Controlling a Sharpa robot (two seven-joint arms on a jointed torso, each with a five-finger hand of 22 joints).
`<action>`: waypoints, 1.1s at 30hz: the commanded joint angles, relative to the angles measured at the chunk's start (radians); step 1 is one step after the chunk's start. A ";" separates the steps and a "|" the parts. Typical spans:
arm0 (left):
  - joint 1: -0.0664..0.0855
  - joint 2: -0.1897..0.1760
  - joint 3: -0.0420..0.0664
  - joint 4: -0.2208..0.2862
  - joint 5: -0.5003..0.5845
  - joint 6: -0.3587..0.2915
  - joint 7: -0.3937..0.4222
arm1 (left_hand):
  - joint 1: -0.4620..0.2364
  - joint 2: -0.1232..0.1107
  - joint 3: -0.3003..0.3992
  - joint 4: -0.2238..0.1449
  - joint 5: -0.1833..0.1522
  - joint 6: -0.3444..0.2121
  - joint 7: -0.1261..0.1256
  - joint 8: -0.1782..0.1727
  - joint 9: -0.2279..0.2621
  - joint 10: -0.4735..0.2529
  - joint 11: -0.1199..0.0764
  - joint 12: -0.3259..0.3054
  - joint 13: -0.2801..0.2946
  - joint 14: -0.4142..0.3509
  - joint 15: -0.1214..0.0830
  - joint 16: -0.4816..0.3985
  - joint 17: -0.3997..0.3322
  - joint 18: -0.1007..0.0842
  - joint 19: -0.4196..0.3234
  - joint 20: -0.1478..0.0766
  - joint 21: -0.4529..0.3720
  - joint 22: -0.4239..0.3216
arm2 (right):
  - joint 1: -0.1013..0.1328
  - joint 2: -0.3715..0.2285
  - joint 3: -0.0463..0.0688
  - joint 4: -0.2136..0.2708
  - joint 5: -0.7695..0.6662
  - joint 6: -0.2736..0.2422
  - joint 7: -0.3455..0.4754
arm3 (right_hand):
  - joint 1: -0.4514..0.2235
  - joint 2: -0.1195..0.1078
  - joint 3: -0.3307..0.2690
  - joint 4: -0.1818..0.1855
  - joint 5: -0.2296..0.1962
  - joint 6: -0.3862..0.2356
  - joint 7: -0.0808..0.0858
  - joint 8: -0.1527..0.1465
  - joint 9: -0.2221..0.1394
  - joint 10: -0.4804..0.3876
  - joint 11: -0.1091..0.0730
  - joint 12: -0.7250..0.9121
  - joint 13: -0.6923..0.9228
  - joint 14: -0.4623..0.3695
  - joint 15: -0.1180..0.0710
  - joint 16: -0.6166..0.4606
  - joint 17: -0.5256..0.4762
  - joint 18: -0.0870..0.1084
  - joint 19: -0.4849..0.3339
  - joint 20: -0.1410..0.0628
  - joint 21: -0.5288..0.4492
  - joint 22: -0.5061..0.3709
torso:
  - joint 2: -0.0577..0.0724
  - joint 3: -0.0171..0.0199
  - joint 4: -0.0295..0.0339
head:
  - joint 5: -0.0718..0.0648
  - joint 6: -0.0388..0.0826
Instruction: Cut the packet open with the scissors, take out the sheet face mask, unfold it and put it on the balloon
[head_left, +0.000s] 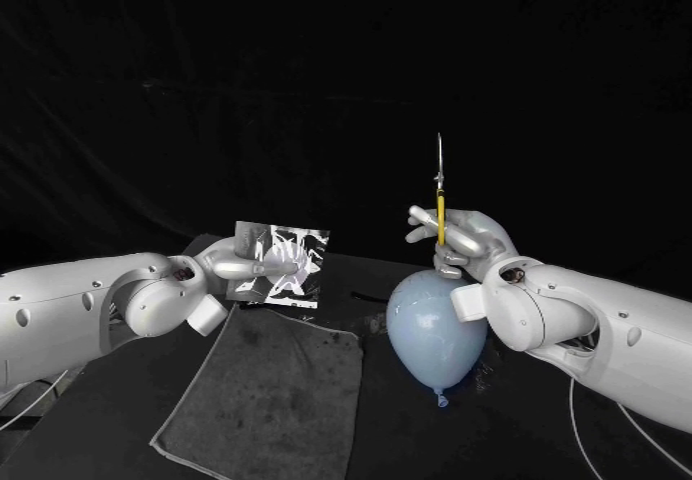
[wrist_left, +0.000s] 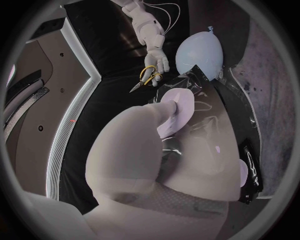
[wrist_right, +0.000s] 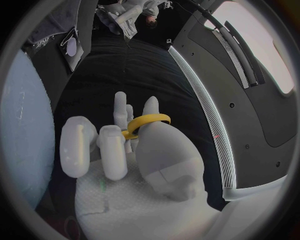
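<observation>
Grey cloth (head_left: 267, 395) lies flat on the table (head_left: 505, 430), just beside the balloon (head_left: 433, 335) on its left-arm side. The balloon lies on the table, knot toward the robot, directly below the right hand (head_left: 469, 245). That hand is closed on the scissors (head_left: 440, 195), with fingers through the yellow loops. The blades point up above the balloon and read as one thin line, so probably closed.

Above the cloth's far end, the left hand (head_left: 231, 262) pinches the packet (head_left: 284, 262) by its side away from the balloon. It's upright, in the air, and looks already cut. Scissors and packet are well apart.

Step in hand is taking the scissors away:
- Keep the blades closed and move them away from the packet.
- Keep the tips off the balloon during the swing.
</observation>
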 joint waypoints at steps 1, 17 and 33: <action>0.000 -0.002 -0.003 0.000 -0.126 0.034 -0.003 | -0.001 0.010 0.000 -0.006 0.005 0.002 0.002 0.005 0.026 0.006 -0.001 -0.002 0.000 0.004 -0.006 -0.006 0.001 0.019 0.006 -0.003 0.004 0.000 | 0.006 -0.010 0.001 0.011 0.000 0.011 0.026 | 0.012 0.002 -0.004 -0.006 -0.003 0.000 0.006 -0.006 0.001 -0.004 0.006 -0.005 -0.002 0.043 0.010 0.000 -0.002 0.008 -0.001 0.004 -0.006 0.133 | 0.000 0.0000 -0.0011 | 0.004 -0.009; 0.000 -0.014 -0.022 0.003 -0.159 0.055 -0.014 | -0.003 0.009 -0.001 -0.006 0.005 0.002 0.002 0.006 0.026 0.007 -0.001 -0.001 0.000 0.005 -0.006 -0.006 0.002 0.019 0.006 -0.003 0.005 0.000 | 0.051 -0.118 -0.010 0.033 -0.002 0.016 0.010 | 0.015 0.003 -0.001 -0.007 -0.003 0.000 0.007 -0.012 0.002 -0.004 0.007 -0.011 -0.006 0.042 0.011 -0.001 -0.002 0.009 -0.002 0.006 -0.008 0.132 | 0.003 -0.0010 0.0008 | 0.000 -0.009; 0.000 -0.013 -0.036 0.032 0.030 0.066 -0.011 | -0.005 0.010 -0.001 -0.005 0.005 0.003 0.001 0.007 0.027 0.008 -0.002 -0.001 0.000 0.006 -0.006 -0.006 0.002 0.019 0.007 -0.003 0.005 0.000 | 0.086 -0.339 -0.114 0.079 -0.109 0.133 -0.183 | 0.046 -0.003 0.002 -0.027 -0.003 0.017 0.003 -0.026 0.005 0.014 0.003 -0.026 -0.019 0.046 0.009 0.002 0.008 0.007 0.004 0.006 0.000 0.137 | 0.001 0.0009 -0.0022 | -0.089 0.006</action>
